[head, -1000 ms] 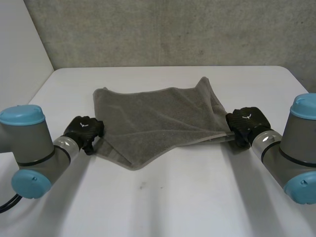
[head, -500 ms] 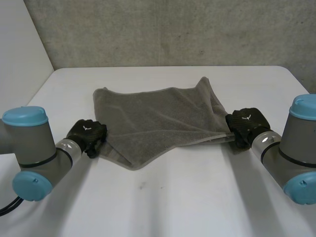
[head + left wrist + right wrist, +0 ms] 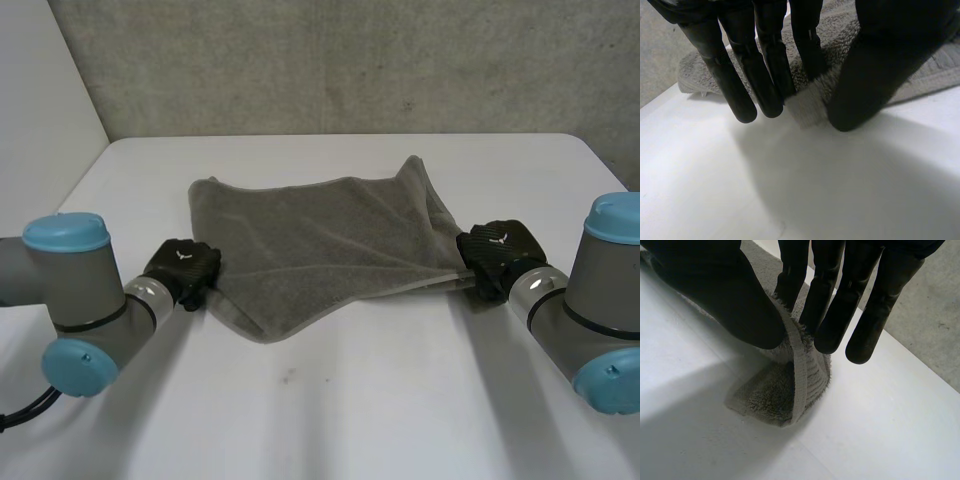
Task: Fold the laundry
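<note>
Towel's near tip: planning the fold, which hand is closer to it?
Left. The left hand pinches the towel edge beside that tip; the right hand pinches the opposite edge, across the towel.

Grey arms; black hands, perhaps white-marked

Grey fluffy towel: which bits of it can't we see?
- Head view: the spots where the grey fluffy towel is gripped, covered by the left robot hand and right robot hand.
- Left wrist view: towel behind the thumb.
- Right wrist view: most of the towel, cut off by the picture's edge.
</note>
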`<state>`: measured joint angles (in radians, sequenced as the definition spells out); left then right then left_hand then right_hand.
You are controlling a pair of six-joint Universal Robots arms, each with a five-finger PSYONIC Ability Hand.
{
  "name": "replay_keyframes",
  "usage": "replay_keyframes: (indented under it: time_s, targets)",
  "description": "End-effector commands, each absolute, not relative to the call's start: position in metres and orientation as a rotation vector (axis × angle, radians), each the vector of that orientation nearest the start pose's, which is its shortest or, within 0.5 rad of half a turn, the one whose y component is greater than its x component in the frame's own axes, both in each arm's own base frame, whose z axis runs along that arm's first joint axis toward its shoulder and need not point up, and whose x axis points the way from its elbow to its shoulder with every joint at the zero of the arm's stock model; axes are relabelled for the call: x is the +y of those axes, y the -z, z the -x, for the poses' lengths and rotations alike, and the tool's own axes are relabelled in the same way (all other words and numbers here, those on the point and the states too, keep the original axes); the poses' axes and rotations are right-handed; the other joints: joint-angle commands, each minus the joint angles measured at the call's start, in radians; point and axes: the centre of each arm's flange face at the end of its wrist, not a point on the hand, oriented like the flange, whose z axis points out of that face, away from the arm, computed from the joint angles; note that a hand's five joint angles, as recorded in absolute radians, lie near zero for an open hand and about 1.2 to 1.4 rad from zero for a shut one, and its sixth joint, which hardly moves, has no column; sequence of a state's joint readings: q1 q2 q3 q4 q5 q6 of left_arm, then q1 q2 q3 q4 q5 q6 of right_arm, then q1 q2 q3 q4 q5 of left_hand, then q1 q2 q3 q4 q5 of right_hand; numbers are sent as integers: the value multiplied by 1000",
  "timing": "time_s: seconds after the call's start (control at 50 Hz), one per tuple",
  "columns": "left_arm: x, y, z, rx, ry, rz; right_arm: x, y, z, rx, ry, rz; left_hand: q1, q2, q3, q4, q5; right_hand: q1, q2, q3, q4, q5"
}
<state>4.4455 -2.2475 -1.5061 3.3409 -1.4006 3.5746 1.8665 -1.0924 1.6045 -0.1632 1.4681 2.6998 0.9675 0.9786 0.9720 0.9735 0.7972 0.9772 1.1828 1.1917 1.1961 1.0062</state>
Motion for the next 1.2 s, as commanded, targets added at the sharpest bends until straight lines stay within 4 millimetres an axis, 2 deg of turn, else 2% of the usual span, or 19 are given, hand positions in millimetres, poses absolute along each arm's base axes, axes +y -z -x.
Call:
replay_keyframes:
  time_s: [0.02,0.34,0.38,0.44,0.52,0.54,0.64,0.72,0.78,0.84,0.92,0.96,0.98,1.02,1.06,1.1,1.12,1.16,1.2]
  targets:
    - [-325,-108,246,2439,1778,-1065,-299,-151,-238,2366,1799,1013,329,318,325,323,325,419,213,205,200,216]
    - [-319,-116,252,2436,1819,-1048,-300,-153,-238,2365,1809,1043,429,418,424,423,425,419,213,205,200,216]
    - [-312,-147,248,2379,1885,-1016,-302,-165,-237,2343,1859,1094,429,418,424,423,425,419,213,205,200,216]
    - [-309,-163,243,2344,1917,-983,-300,-181,-236,2327,1898,1186,429,418,424,423,425,419,213,205,200,216]
    - [-292,-216,233,2211,2035,-919,-298,-199,-233,2324,1920,1274,429,418,424,423,425,419,213,205,200,216]
    - [-292,-216,233,2210,2035,-919,-299,-206,-228,2341,1922,1299,429,418,424,423,425,419,213,205,200,216]
    - [-255,-277,220,2131,2108,-894,-301,-237,-209,2395,1948,1299,429,418,424,423,425,419,213,205,200,216]
    - [-238,-301,216,2093,2137,-893,-288,-287,-195,2361,2065,1275,429,418,424,423,425,419,213,205,200,216]
    - [-225,-322,211,2024,2170,-891,-284,-310,-183,2365,2136,1279,429,418,424,423,425,419,213,205,200,216]
    - [-219,-333,204,1934,2148,-919,-283,-319,-178,2371,2164,1298,429,418,424,423,425,419,213,205,200,216]
    - [-218,-331,200,1886,2069,-971,-279,-328,-177,2334,2197,1404,429,418,424,423,425,419,213,205,200,216]
    - [-219,-318,200,1902,1992,-1025,-278,-325,-178,2326,2180,1447,429,418,424,423,425,419,213,205,200,216]
    - [-219,-318,200,1902,1992,-1025,-278,-319,-180,2333,2143,1487,429,418,424,423,425,419,213,205,200,216]
    - [-226,-291,203,1995,1900,-1077,-280,-309,-181,2354,2082,1521,429,418,424,423,425,419,213,205,200,216]
    - [-226,-291,204,1996,1899,-1077,-285,-296,-181,2382,2017,1544,429,418,424,423,425,419,213,205,200,216]
    - [-249,-248,209,2141,1744,-1136,-301,-268,-183,2443,1885,1566,429,418,424,423,425,419,213,205,200,216]
    - [-249,-248,209,2142,1743,-1136,-301,-267,-183,2443,1885,1566,429,418,424,423,425,419,213,205,200,216]
    - [-273,-223,217,2190,1680,-1153,-314,-253,-187,2454,1837,1590,429,418,424,423,425,419,213,205,200,216]
    - [-288,-216,221,2182,1679,-1141,-319,-247,-193,2444,1826,1612,429,418,424,423,425,419,213,205,200,216]
